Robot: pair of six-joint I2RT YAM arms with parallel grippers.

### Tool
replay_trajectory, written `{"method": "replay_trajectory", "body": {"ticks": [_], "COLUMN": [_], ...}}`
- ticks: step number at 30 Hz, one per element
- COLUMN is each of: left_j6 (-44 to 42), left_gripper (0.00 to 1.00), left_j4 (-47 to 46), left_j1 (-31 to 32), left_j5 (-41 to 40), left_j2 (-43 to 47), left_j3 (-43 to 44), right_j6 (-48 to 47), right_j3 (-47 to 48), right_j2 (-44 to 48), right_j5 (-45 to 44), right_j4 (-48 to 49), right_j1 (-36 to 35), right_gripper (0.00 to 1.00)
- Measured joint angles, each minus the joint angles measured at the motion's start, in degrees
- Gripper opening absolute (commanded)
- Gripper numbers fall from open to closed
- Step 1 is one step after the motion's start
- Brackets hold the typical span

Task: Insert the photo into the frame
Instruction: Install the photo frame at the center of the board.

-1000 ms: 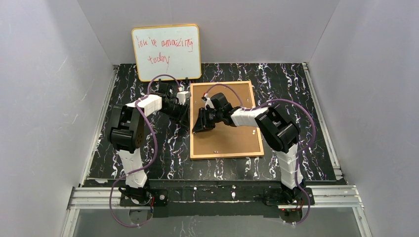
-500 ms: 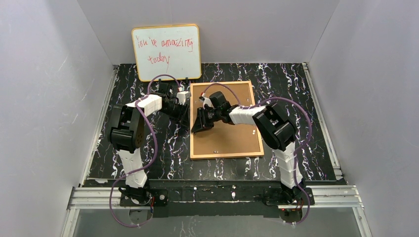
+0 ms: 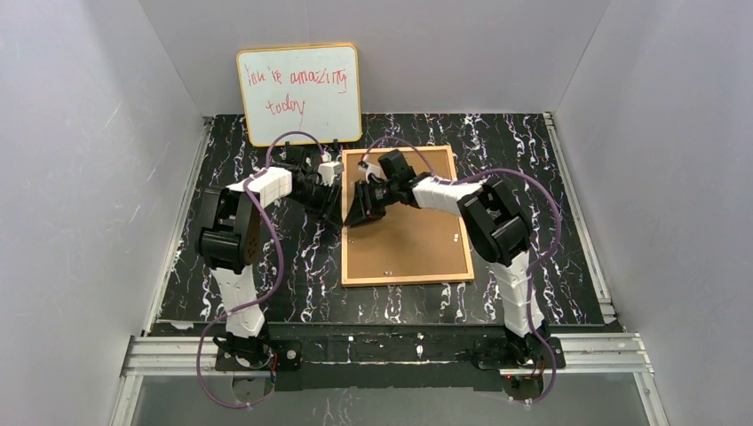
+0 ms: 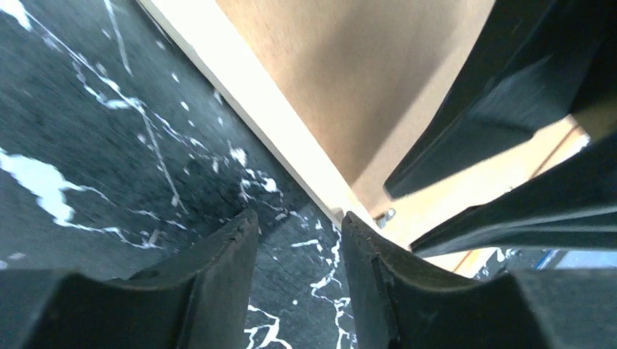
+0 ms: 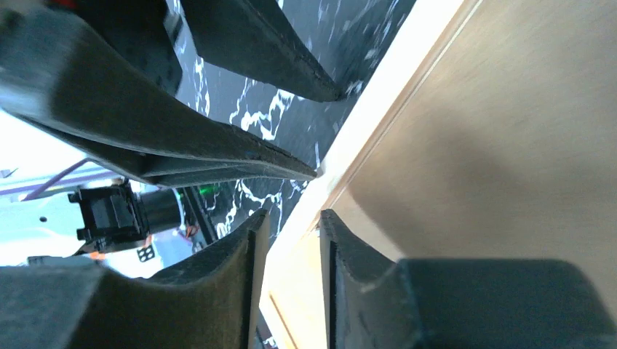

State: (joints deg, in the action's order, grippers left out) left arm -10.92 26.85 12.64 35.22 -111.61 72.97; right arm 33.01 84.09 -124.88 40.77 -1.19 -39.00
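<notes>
The frame (image 3: 417,240) lies flat a little to the 3 o'clock side of the middle of the black marbled surface (image 3: 311,275). Its brown fibreboard back faces up and its golden rim shows all round. The photo appears in none of the views. It may already sit under the backing or be elsewhere out of sight, and I cannot tell which, so I cannot judge whether the insertion itself is done. Both arms work at the frame's 9 o'clock edge, which suggests the backing is not yet opened or not yet secured.

From left to right, a yellow-rimmed whiteboard (image 3: 299,93) with red handwriting leans on the wall at 11 o'clock. The left gripper (image 4: 298,218) hangs low over the surface just outside the frame's rim, toward 10 o'clock, with its jaws narrowly parted and nothing between them. The right gripper (image 5: 289,218) reaches across the board to the same edge. Its jaws are also narrowly parted and the pale rim shows in the gap, but I cannot tell whether they pinch it.

Compared with a second ago, the right gripper has slid along the rim toward 12 o'clock, and its elbow has swung inward. The left arm and the frame look unchanged.
</notes>
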Motion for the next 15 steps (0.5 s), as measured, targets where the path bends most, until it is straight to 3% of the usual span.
{"method": "replay_trajectory", "body": {"ticks": [6, 15], "left_j6": [1.73, 3.74], "left_gripper": [0.54, 0.33], "left_j4": [0.26, -0.76], "left_j1": [-0.09, -0.46], "left_j5": [0.02, 0.44], "left_j2": [-2.95, -7.78], "left_j3": [7.13, 12.31], "right_j6": [0.72, 1.29], "right_j3": [5.86, 13.79], "right_j2": [0.00, -4.00], "right_j5": [-1.11, -5.05], "right_j4": [-0.55, -0.68], "right_j1": [7.37, 12.48], "right_gripper": [0.61, 0.56]}}
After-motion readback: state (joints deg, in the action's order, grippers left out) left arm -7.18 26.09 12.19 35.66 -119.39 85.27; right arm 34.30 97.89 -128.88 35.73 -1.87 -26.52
